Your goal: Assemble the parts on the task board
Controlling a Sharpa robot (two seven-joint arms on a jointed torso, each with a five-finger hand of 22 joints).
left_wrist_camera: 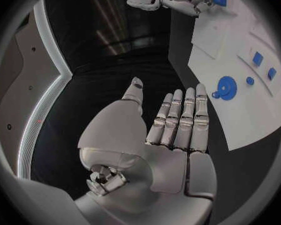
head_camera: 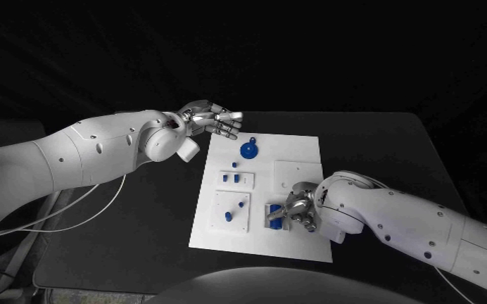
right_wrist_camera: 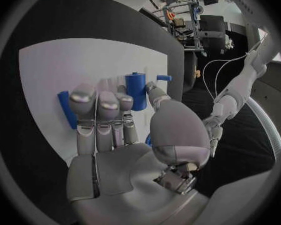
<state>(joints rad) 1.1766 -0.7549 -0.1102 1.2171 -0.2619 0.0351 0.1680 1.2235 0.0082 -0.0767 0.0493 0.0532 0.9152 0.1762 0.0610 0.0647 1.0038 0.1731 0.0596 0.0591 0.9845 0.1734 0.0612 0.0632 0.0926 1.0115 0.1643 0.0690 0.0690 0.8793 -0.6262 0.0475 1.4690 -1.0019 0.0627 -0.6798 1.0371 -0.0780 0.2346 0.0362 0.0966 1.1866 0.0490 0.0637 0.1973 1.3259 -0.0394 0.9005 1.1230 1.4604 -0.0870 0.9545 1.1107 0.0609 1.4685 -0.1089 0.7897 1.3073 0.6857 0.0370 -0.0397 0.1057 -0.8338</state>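
Our two hands at the task board (head_camera: 301, 150)

Our left hand (head_camera: 211, 119) hovers flat, fingers spread, holding nothing; our right hand (head_camera: 298, 210) curls around a blue cylinder (right_wrist_camera: 135, 90) lying on its side.

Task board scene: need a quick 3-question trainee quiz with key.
1. True or false: the left hand holds a blue part.
2. Which hand is down at the near end of the task board, its fingers at the blue cylinder? A) left B) right
3. Fill in: the round blue disc part lies on the board's ___ end, near the left hand.

Key:
1. False; its fingers are straight and apart, holding nothing, off the board's far left corner.
2. B, the right hand. Whether it actually grips the cylinder cannot be told.
3. far
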